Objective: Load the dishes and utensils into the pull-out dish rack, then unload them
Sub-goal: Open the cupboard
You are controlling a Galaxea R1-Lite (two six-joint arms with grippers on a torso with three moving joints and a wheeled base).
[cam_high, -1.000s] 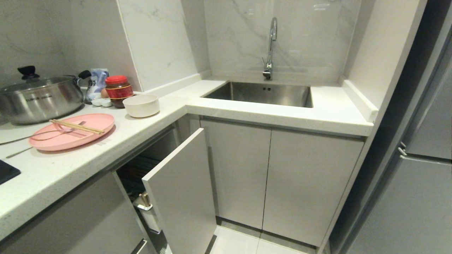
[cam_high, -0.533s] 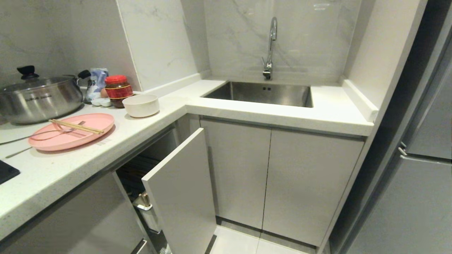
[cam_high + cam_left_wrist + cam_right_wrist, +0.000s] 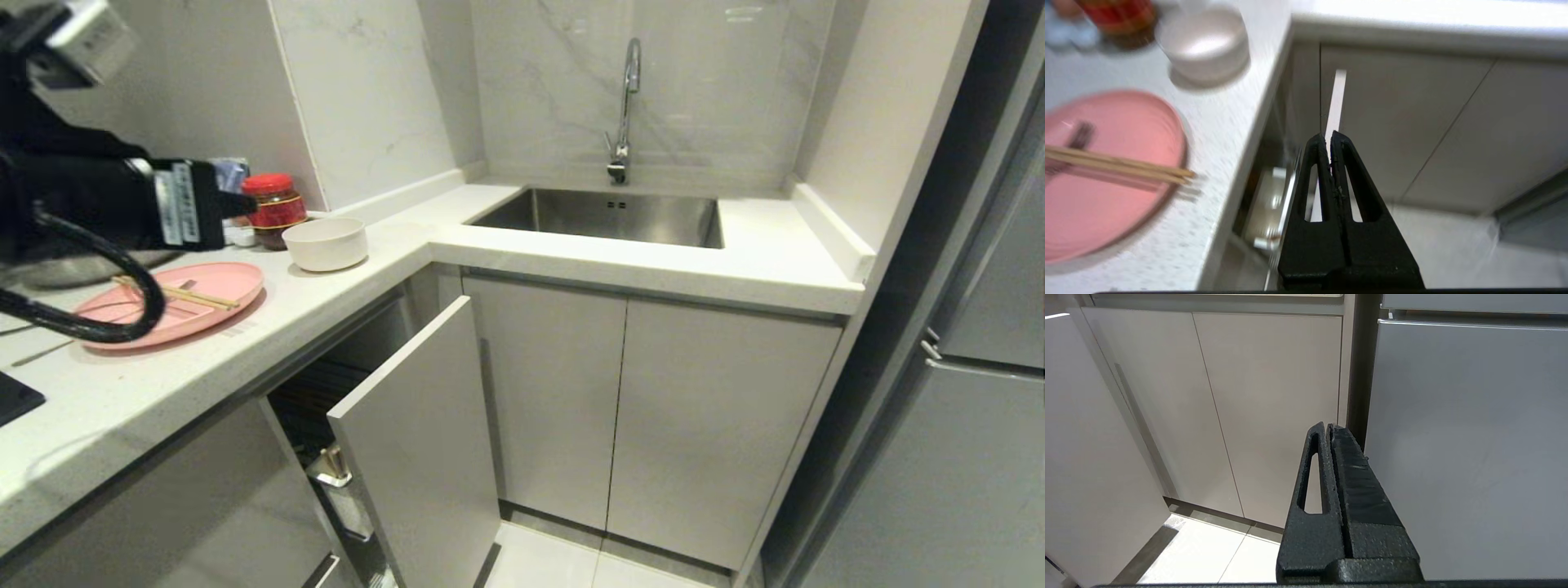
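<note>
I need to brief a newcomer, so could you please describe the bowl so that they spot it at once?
Start at the sink and follow the counter round the corner to the left. The bowl stands there, just right of a red-lidded jar and beyond the pink plate: the only off-white, deep round dish.

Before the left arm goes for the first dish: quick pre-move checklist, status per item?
1. Left gripper shut, empty: not ok for grasping, open first.
2. Pink plate on counter, reachable: ok.
3. Chopsticks and fork lie on the plate: not ok for lifting the plate first.
4. Bowl upright, free-standing: ok.
5. Dish rack pulled out: only partly, behind its white front panel; slots cannot tell.
6. Right gripper shut, parked by the cabinets: ok.
</note>
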